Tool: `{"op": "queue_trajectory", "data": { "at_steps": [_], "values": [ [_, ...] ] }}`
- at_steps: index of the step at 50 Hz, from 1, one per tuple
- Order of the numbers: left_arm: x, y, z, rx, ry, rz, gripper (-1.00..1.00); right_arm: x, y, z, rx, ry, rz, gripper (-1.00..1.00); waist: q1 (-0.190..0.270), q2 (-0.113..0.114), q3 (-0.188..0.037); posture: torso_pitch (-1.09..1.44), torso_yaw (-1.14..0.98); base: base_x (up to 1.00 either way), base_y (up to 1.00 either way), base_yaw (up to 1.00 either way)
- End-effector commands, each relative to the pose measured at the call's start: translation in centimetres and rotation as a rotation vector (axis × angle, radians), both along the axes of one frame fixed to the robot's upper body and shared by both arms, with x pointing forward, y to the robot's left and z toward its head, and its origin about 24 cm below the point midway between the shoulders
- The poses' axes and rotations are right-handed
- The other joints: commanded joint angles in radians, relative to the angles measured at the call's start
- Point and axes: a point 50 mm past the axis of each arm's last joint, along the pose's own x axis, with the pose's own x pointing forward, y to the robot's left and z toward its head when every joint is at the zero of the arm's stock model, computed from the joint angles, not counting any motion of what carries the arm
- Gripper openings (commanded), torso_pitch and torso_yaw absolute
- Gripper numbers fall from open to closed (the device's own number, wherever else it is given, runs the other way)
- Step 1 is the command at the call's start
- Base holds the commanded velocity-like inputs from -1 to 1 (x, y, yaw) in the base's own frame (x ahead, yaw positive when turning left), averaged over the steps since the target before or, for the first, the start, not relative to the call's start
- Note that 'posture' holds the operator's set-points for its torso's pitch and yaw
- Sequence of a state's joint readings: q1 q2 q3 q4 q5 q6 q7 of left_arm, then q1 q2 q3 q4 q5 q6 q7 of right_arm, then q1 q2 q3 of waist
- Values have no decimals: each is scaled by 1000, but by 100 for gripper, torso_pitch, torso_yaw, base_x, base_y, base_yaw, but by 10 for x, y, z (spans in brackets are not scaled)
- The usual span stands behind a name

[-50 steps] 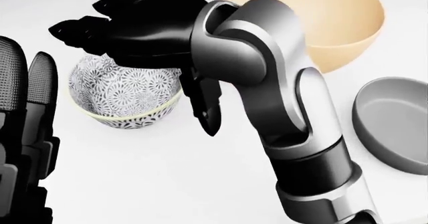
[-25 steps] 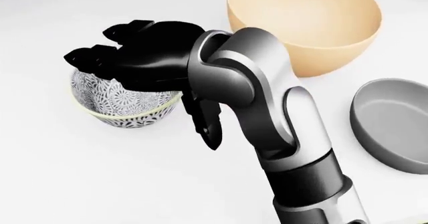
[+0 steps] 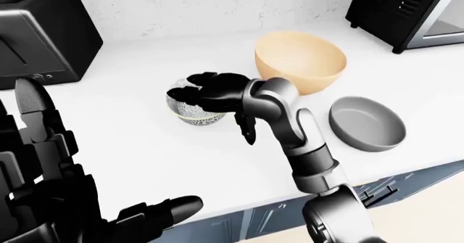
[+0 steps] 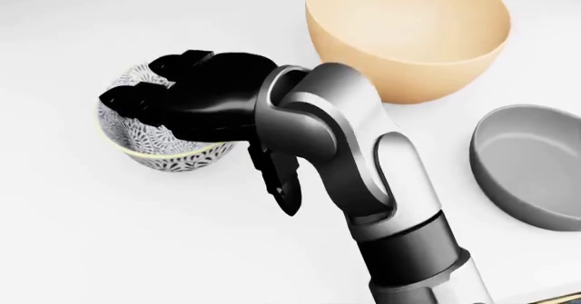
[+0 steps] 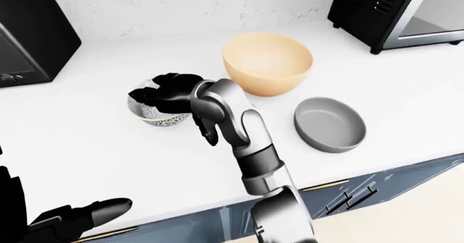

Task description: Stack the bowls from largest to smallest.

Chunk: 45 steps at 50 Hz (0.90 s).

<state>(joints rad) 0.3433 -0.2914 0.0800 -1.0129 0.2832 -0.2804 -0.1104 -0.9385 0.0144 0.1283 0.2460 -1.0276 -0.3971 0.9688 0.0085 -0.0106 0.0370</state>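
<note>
A small black-and-white patterned bowl (image 4: 163,153) stands upright on the white counter (image 4: 136,249), left of centre in the head view. My right hand (image 4: 204,140) lies across its top. The black fingers (image 4: 136,100) reach over the rim and hide most of the inside, while the thumb (image 4: 283,192) hangs outside the bowl's right wall, apart from it. The fingers do not close round the bowl. A large tan bowl (image 4: 409,38) sits at upper right and a shallow grey bowl (image 4: 531,175) at right, both empty. My left hand (image 3: 65,199) fills the left-eye view's lower left, fingers spread.
A black toaster (image 3: 39,36) stands at the top left against the white wall. A black microwave (image 3: 413,6) occupies the top right corner. The counter's near edge runs above blue cabinet fronts (image 3: 239,221) at the bottom.
My right hand has sunk lower onto the patterned bowl, covering more of its inside. The left hand has dropped out of the head view's left edge.
</note>
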Motion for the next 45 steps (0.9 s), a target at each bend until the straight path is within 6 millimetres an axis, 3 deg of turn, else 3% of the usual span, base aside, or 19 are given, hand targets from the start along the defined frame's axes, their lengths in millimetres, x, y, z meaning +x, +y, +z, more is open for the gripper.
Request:
{"op": "queue_trajectory", "data": {
  "at_steps": [1, 3, 4, 11, 16, 19, 24, 29, 38, 45],
  "values": [
    [-7, -2, 8, 10, -59, -1, 100, 1, -1, 11, 23, -67, -3, 100, 0, 4, -14, 0, 0, 0, 0, 0],
    [-7, -2, 8, 13, -58, -5, 100, 5, -3, 7, 2, -68, -27, 93, 0, 4, -14, 0, 0, 0, 0, 0],
    [-7, -2, 8, 14, -58, -6, 100, 11, -5, 5, -18, -112, -50, -100, 0, 4, -14, 0, 0, 0, 0, 0],
    [-7, -4, 8, 22, -57, -16, 100, 25, -8, 1, -72, -213, -101, -100, 4, 5, -15, 0, 0, 0, 0, 0],
    [-7, -5, 8, 26, -57, -21, 100, 24, -2, 17, 5, -285, -91, -100, 5, 3, -16, 0, 0, 0, 0, 0],
    [-7, -5, 8, 27, -58, -23, 100, 15, 6, 47, 152, -373, -41, -100, 3, 4, -14, 0, 0, 0, 0, 0],
    [-7, -5, 8, 27, -57, -26, 100, -20, 13, 106, 416, -506, 72, -100, 0, 3, -10, 0, 0, 0, 0, 0],
    [-7, -6, 8, 27, -57, -26, 100, -42, 10, 142, 556, -576, 120, -100, 1, 6, -1, 0, 0, 0, 0, 0],
    [-7, -6, 8, 28, -58, -26, 100, -47, -8, 187, 630, -654, 91, -100, 2, 5, -4, 0, 0, 0, 0, 0],
    [-7, -7, 8, 29, -57, -27, 100, -28, -54, 222, 610, -708, -32, -100, 5, -3, 5, 0, 0, 0, 0, 0]
  ]
}}
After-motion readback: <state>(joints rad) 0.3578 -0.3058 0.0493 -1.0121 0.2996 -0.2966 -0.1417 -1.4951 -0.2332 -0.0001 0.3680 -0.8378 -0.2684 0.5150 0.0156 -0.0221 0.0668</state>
